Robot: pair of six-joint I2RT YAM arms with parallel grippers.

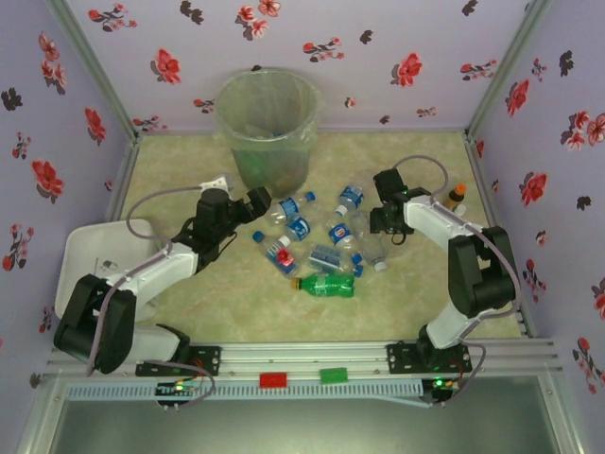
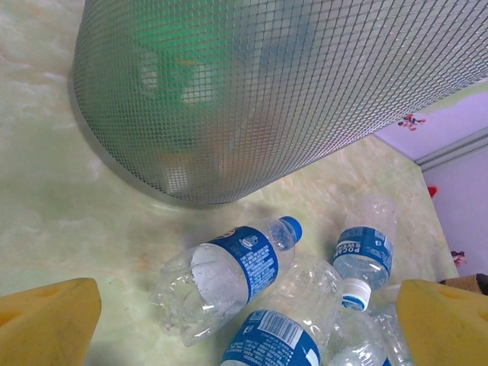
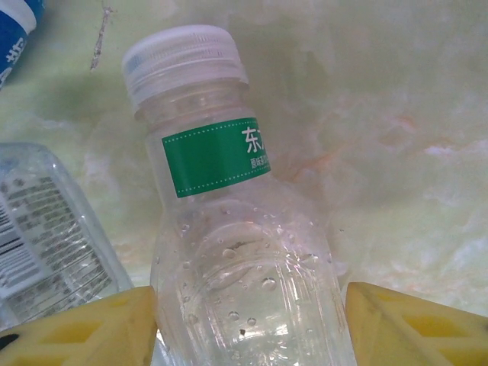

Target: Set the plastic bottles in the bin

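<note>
Left jaws: spread wide with nothing between them, their yellow pads (image 2: 46, 324) at either edge of my left wrist view. They are poised over the pale green marbled bench (image 1: 180, 170), just in front of the bin.
White tub: a rectangular white plastic tub (image 1: 95, 251) sits at far left, beside my left arm.
Bin: the tall round grey wire-mesh bin (image 1: 269, 142) with a clear liner stands upright at the back, left of centre. Something green shows blurred through its wall.
Bottle heap: clear plastic bottles with blue labels (image 1: 312, 232) lie on their sides mid-bench, in front and right of the bin.
Nearest bottle: a crumpled clear bottle with a blue label and blue cap (image 2: 229, 274) lies just before the bin's foot.
Green bottle: a green plastic bottle (image 1: 326, 285) lies on its side at the heap's near edge.
Right jaws: set either side of a clear bottle with a white cap and green label (image 3: 229, 229). One pad (image 3: 84, 332) is against it and the other just beside it; I cannot tell if the hold is firm.
Brown bottle: a tiny brown bottle with an orange cap (image 1: 457, 196) sits near the right wall.
</note>
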